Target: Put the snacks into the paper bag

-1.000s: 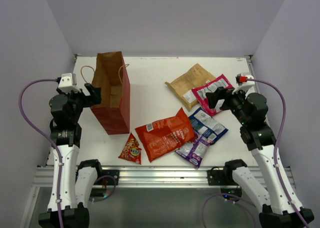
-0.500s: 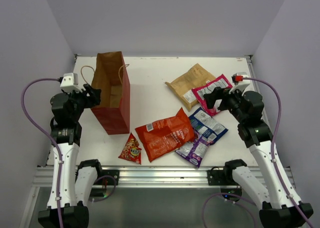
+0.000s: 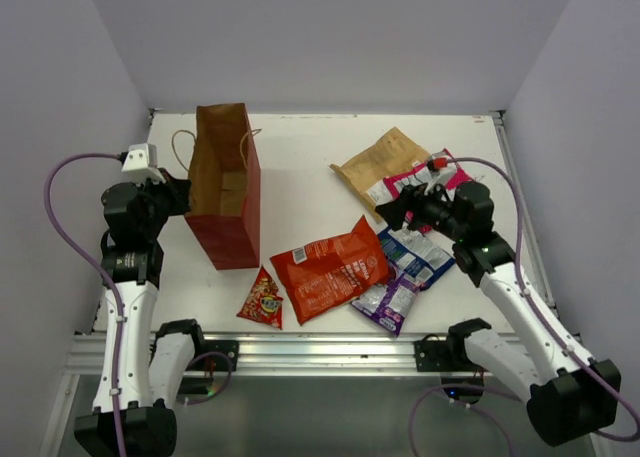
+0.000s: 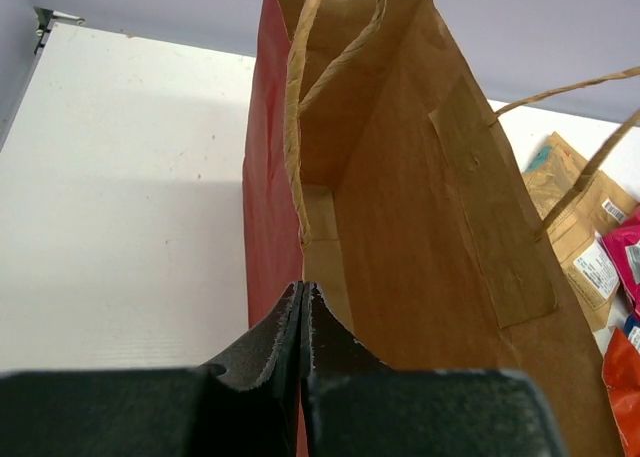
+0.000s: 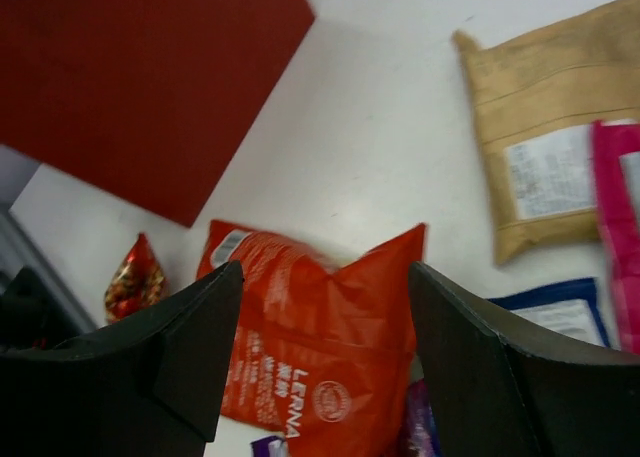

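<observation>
The paper bag (image 3: pixel 235 217), red outside and brown inside (image 4: pixel 430 227), stands upright at the left of the table. My left gripper (image 3: pixel 182 192) is shut on its left rim (image 4: pixel 302 289). The snacks lie to the right of the bag. They are an orange-red packet (image 3: pixel 328 267), a tan one (image 3: pixel 375 167), a pink one (image 3: pixel 440 172), a blue-white one (image 3: pixel 415 252), a purple-silver one (image 3: pixel 388 299) and a small red triangular one (image 3: pixel 262 302). My right gripper (image 3: pixel 388 212) hangs open above where the tan, pink and blue-white packets meet, holding nothing.
The white table (image 3: pixel 300 157) is walled on three sides. A metal rail (image 3: pixel 320 352) runs along its near edge. The bag's cord handles (image 4: pixel 300 127) hang over its open mouth. Bare table lies between the bag and the tan packet.
My left gripper has closed on the bag's rim. The right arm swung left from over the pink packet toward the orange-red one, its jaws narrowing a little.
</observation>
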Motion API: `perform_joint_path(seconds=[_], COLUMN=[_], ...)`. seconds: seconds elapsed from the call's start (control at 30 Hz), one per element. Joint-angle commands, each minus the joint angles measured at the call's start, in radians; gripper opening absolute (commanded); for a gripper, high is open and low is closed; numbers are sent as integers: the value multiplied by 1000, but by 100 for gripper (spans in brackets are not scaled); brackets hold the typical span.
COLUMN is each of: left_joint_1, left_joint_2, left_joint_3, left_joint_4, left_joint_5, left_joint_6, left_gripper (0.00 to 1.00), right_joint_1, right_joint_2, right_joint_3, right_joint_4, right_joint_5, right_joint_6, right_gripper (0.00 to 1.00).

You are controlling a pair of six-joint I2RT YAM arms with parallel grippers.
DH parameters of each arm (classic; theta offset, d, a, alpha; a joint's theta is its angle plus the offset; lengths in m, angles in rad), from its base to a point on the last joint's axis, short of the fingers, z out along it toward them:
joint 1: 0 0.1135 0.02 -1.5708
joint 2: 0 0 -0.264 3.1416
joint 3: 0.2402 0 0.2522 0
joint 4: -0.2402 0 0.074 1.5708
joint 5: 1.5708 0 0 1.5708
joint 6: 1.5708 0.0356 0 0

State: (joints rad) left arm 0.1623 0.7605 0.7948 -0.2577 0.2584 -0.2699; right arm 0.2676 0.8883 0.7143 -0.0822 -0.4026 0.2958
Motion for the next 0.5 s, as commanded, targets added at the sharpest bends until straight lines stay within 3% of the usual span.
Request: perform_joint_path(seconds=[0.0, 0.17, 0.27, 0.47], left_joint_1=[-3, -4, -4, -7], left_joint_2=[-4, -4, -4, -10], left_joint_3=[41, 43, 43, 41], left_joint_4=[3, 0, -3, -5], left_joint_5=[15, 10, 4, 1], left_joint_6=[1, 14, 17, 21], left_gripper=[3, 0, 0, 0], right_joint_1=[170, 486, 615, 745], right_joint_2=[67, 240, 355, 521], right_joint_3=[-4, 27, 48, 108], right_joint_4=[156, 235, 271, 302], right_joint_5=[-15, 118, 182, 255], right_joint_6=[48, 54, 54, 43], right_gripper=[70, 66, 65, 64])
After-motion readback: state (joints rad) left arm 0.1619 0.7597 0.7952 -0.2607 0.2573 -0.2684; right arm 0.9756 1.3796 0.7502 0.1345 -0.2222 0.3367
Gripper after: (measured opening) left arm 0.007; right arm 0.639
